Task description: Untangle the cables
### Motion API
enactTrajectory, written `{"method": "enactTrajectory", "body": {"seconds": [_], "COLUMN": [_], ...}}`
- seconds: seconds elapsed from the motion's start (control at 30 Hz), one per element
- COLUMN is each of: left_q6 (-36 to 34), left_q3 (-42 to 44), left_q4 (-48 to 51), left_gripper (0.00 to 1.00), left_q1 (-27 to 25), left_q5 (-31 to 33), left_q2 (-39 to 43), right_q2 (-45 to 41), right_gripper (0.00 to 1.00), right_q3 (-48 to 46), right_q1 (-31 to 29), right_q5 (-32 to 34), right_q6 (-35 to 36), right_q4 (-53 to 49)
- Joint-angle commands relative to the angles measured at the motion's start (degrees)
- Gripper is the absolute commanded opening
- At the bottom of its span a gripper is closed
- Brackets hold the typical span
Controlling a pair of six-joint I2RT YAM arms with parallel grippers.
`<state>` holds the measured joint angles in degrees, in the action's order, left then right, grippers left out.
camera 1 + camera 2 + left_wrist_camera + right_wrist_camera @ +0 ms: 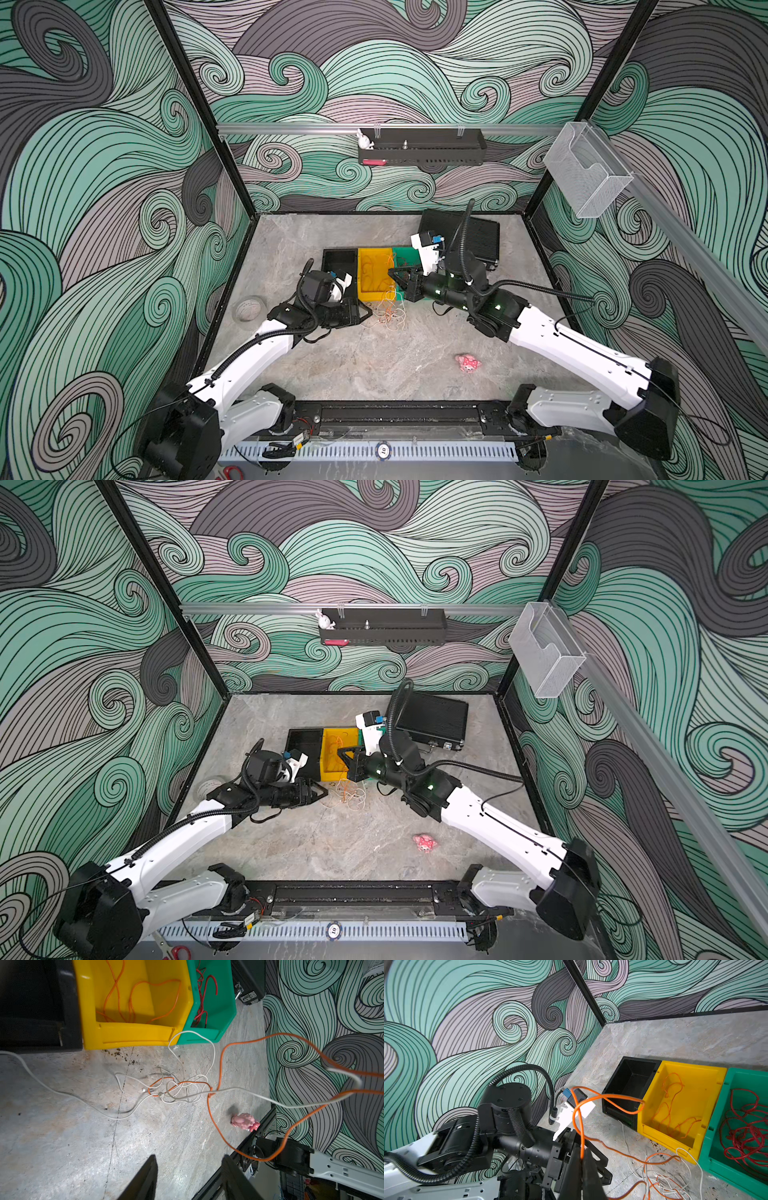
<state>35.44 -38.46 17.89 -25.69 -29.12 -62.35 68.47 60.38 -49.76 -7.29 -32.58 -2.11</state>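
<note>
The right end effector (581, 1155), closed, pinches an orange cable (612, 1096) rising from the tangle of white and orange cables (182, 1083) on the desk (62, 1147), before the yellow bin (133, 1034). The left end effector (189, 1158), half open and empty, hovers just beside the tangle.

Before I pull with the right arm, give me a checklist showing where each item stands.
1. Grip: right gripper shut on the orange cable: ok.
2. Spare hand: left gripper open and empty: ok.
3. Separation: orange cable free of the white cable: not ok; they cross in the tangle on the table.
4. Single strand: only orange in the right grip: cannot tell; a white strand rises beside the orange one.
5. Clutter: pink toy lies apart from the tangle: ok.
</note>
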Motion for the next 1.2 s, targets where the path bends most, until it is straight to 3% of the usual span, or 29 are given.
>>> {"method": "enactTrajectory", "body": {"seconds": [0.0,0.13,0.3,0.57,1.0,1.17], "left_q6": [-0.1,0.6,-2.4,-14.9,-24.7,-25.4], "left_q3": [-1.3,-0.8,-0.4,1.4,2.6,2.6], "left_q4": [-2.5,-7.0,-10.8,-12.6,-16.4,-18.6], "left_gripper": [0.53,0.53,0.53,0.49,0.46,0.47], "left_q1": [-0.6,-2.7,-6.0,-7.6,-10.4,-10.6], "left_q5": [-2.2,-4.1,-3.6,2.3,12.4,15.9], "left_q2": [0.5,0.3,2.1,2.7,-7.5,-10.2], "right_q2": [-2.5,-3.4,-4.0,-3.9,-5.1,-5.3], "right_gripper": [0.01,0.01,0.01,0.02,0.02,0.02], "right_q3": [0.6,-0.1,-1.8,-3.9,-7.2,-8.2], "right_q1": [0.2,0.2,0.3,2.1,7.2,8.3], "right_q5": [0.8,-2.1,-1.2,-4.2,-10.9,-12.3], "right_q6": [0.9,-1.0,-1.7,-4.4,-9.0,-9.5], "right_q4": [-1.8,-1.1,-1.1,0.4,3.1,3.9]}}
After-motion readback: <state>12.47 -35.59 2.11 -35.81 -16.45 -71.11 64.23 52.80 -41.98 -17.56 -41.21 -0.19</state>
